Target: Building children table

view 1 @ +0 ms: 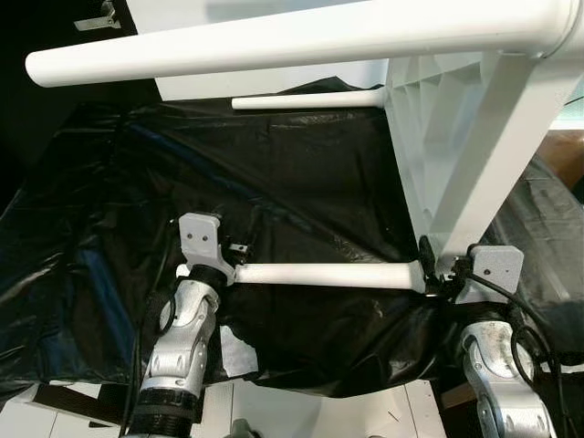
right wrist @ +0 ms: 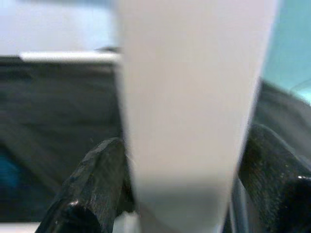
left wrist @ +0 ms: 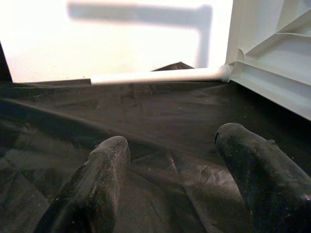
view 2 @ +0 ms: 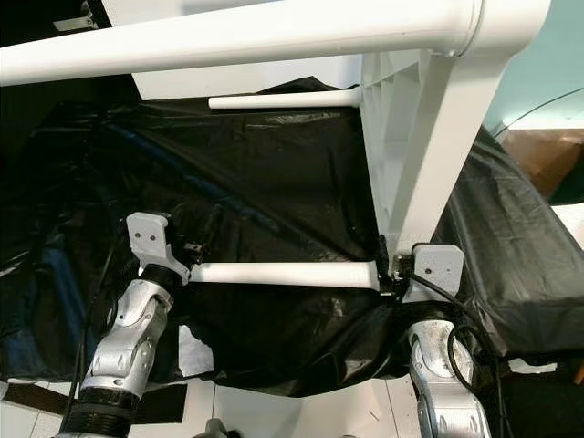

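1. Left eye view: the white table top (view 1: 456,137) stands on its edge on the black plastic sheet (view 1: 301,164).
2. The right gripper (right wrist: 182,179) clamps the table top's edge.
3. The left gripper (left wrist: 170,179) is open, beside the loose leg (view 1: 324,274).

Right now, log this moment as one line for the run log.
stage: table assembly | left end effector: open, beside the near leg's free end | right end effector: shut on table frame | surface: black sheet
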Tool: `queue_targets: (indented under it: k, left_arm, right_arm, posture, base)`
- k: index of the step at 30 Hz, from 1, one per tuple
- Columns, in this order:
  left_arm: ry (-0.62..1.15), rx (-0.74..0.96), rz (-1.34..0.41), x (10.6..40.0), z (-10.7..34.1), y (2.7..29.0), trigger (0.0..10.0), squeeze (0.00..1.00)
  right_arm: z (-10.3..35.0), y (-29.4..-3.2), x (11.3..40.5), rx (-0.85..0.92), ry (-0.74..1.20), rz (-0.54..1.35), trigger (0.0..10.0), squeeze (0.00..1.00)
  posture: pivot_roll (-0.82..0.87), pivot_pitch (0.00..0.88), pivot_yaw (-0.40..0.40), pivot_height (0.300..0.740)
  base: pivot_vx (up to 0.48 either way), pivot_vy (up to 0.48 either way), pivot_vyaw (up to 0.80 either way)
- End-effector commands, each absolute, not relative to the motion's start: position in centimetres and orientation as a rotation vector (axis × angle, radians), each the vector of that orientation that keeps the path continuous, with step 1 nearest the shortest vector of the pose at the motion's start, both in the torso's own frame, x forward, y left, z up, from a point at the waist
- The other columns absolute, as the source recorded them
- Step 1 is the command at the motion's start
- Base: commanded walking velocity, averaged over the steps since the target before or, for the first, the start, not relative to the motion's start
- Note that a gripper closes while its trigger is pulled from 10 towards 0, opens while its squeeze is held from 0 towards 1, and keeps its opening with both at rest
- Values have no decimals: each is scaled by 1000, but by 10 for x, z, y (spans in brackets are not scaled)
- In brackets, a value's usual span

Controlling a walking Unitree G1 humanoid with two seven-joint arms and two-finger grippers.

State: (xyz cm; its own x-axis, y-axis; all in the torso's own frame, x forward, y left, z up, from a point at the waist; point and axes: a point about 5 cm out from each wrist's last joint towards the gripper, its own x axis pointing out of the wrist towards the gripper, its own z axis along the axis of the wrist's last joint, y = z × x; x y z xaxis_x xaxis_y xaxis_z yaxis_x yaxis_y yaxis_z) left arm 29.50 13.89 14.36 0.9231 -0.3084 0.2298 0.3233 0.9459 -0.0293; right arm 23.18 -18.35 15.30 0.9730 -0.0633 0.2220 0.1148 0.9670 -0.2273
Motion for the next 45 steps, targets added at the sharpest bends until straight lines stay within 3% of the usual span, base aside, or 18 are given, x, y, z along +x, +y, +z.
queue_targets:
  k: [1, 29, 41, 45]
  left_arm:
    - [-221, -58, -323, 293, 142, 140, 10000, 0]
    - [-218, -22, -321, 281, 143, 145, 10000, 0]
    - [-205, -11, -345, 276, 141, 149, 10000, 0]
    - [-201, -10, -347, 275, 141, 149, 10000, 0]
  right_arm:
    - [155, -181, 230, -256, -225, -73, 10000, 0]
    - [179, -178, 230, -286, -280, -83, 10000, 0]
    - [173, -180, 205, -244, -251, -169, 10000, 0]
    - [169, -168, 200, -188, -209, -49, 10000, 0]
  posture:
    - [-57, 70, 20, 740]
    - [-51, 66, 12, 740]
    - [-67, 71, 19, 740]
    - [-71, 73, 18, 740]
  base:
    - [0, 0, 0]
    - [0, 0, 0]
    - [0, 0, 0]
    - [0, 0, 0]
